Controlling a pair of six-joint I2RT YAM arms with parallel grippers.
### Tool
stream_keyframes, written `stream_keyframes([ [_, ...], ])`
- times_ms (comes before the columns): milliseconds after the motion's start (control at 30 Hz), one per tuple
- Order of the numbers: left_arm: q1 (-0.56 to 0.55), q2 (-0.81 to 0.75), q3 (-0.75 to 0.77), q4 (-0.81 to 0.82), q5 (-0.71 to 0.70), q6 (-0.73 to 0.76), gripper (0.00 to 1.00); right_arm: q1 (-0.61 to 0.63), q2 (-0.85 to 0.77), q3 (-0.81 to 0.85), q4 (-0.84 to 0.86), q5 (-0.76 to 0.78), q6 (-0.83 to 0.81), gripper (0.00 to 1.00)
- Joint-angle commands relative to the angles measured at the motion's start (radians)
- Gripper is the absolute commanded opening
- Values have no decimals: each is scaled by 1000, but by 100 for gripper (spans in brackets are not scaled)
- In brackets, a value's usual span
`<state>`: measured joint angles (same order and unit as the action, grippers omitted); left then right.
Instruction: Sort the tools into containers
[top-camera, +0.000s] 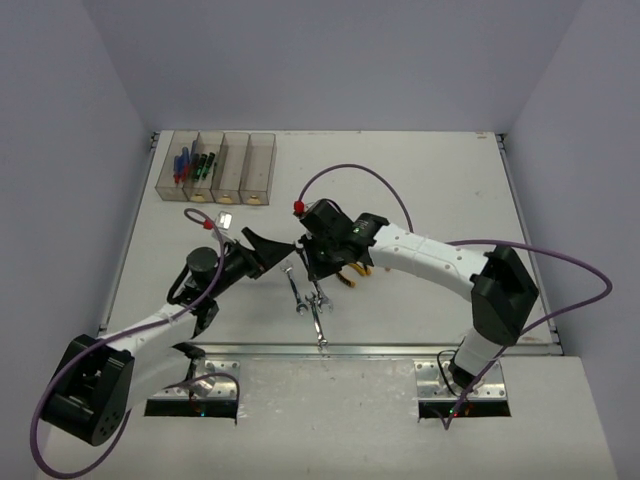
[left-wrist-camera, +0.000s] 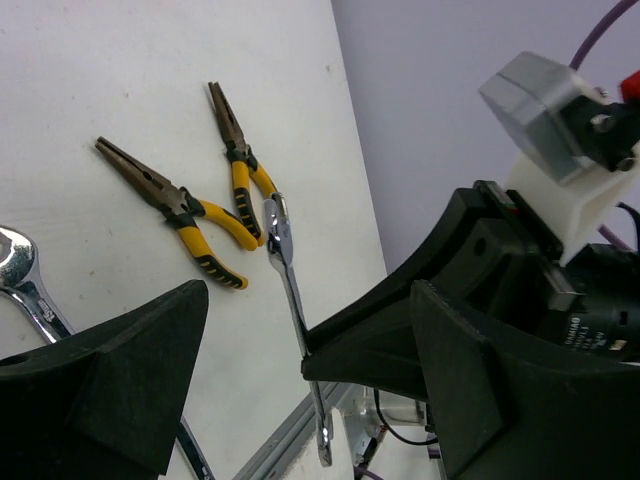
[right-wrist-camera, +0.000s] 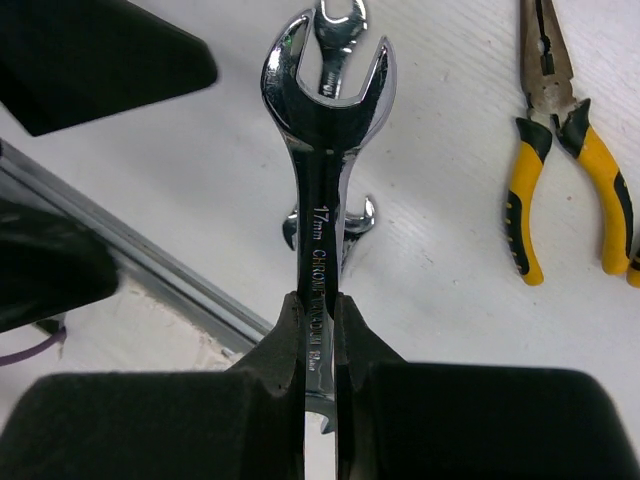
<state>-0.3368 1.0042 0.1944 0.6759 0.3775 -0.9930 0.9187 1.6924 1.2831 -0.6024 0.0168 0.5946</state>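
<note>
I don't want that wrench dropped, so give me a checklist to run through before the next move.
1. The right gripper is shut on the wrench: ok.
2. The left gripper is open with nothing held: ok.
3. The wrench sits between the left fingers: cannot tell; one finger covers part of it.
4. The containers have room: ok, two of the four look empty.
5. The pliers lie apart from the held wrench: ok.
</note>
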Motion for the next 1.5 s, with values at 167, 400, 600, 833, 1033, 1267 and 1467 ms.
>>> stream_keyframes([
  [167,-55,52,7,146,-42,-42,75,13,-88,32,89,-71,-9,0],
  [400,-91,107,25,160,-70,-41,62,19,-129,-7,160,-104,1,0],
  [600,-109,140,39,159,-99,-42,31,23,-142,-10,179,-113,-1,0],
  [833,-113,151,118,132,-65,11,0,20,-152,-31,221,-109,-6,0],
  [1033,-110,191,423,-358,-293,298,0,-29,-283,-126,195,-12,4,75],
  [1267,71,469,870,-656,-321,616,0,-135,-518,-289,123,82,-13,87],
  [1467,244,855,1450,-905,-448,894,0,-155,-635,-402,72,111,-55,89],
])
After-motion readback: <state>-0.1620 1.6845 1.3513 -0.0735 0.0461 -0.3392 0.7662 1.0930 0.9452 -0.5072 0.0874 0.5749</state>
